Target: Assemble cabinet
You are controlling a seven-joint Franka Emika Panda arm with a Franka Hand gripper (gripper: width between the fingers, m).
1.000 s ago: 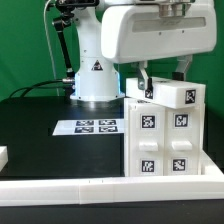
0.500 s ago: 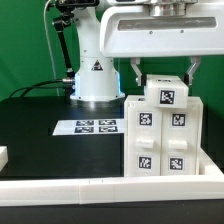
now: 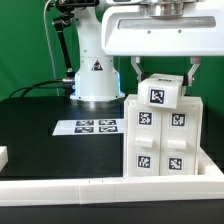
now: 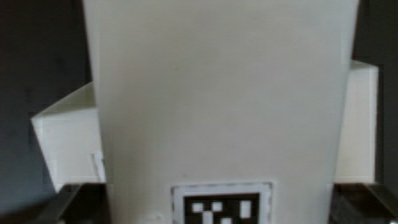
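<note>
Outside, gripper (image 3: 164, 76) pinching tagged block (image 3: 159, 95) atop cabinet (image 3: 160, 140) — wrist: block, cabinet behind.

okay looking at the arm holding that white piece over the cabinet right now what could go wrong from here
1. The tagged white piece between the gripper fingers is turned relative to the cabinet, so it may land askew on the cabinet instead of seating square.
2. The grip looks narrow; pushing down could make the piece slip or twist.
3. The cabinet stands close to the white rail at the table's front edge, so a hard push might shove it against that.
</note>
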